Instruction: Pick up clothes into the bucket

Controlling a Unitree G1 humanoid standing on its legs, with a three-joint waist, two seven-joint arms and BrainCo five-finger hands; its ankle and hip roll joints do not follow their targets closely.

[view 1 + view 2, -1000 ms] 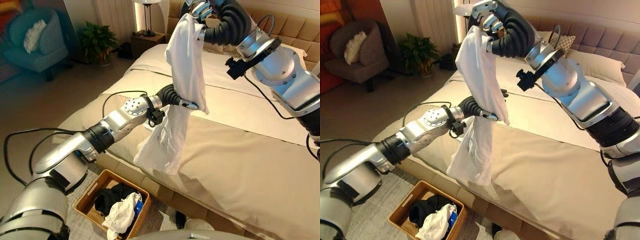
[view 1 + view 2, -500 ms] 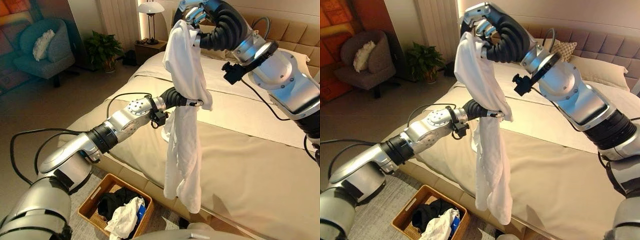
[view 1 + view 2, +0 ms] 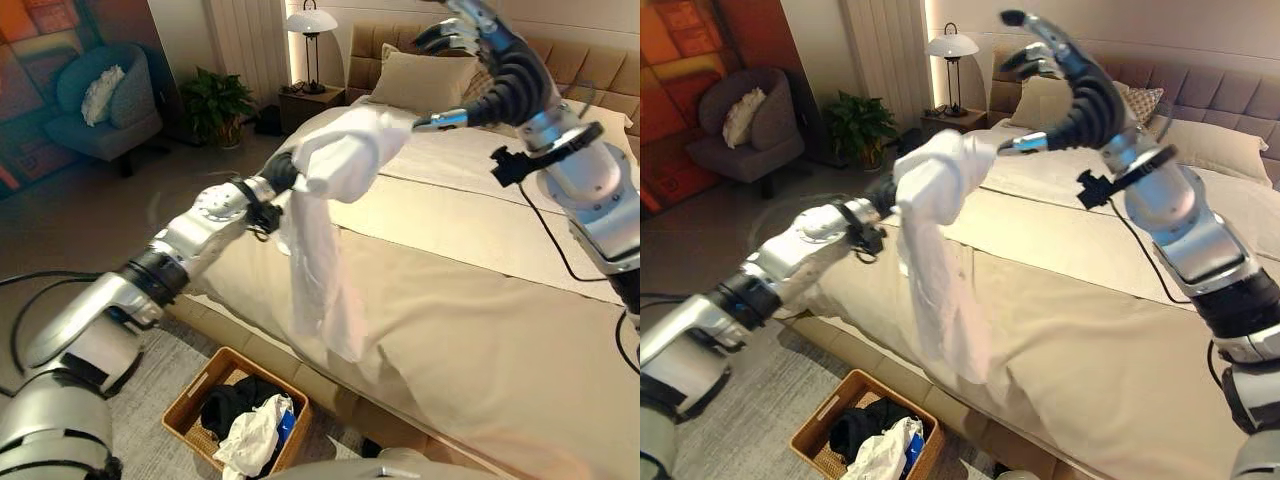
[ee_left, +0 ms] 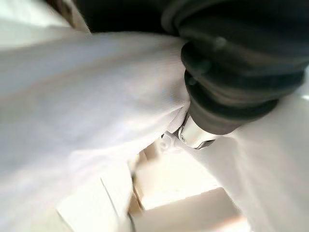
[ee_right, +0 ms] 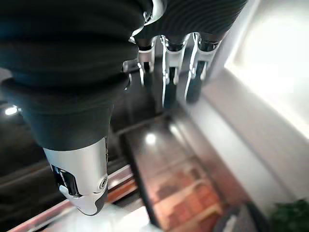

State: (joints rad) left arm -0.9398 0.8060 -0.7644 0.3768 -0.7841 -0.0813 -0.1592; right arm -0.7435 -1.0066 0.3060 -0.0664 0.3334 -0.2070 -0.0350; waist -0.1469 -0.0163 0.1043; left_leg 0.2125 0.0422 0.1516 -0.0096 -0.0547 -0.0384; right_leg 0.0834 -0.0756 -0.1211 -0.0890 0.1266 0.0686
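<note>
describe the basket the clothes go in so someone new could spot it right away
Start at the big beige bed and drop to the floor at its near edge. There, below the hanging white garment, sits the brown woven basket. It already holds dark and white clothes.

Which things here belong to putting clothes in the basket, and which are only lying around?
For the job:
- white cloth garment, draped over left hand
- brown woven basket holding clothes, on the floor
- right hand, open, raised

Just around:
- beige bed
- table lamp
- green potted plant
- armchair
</note>
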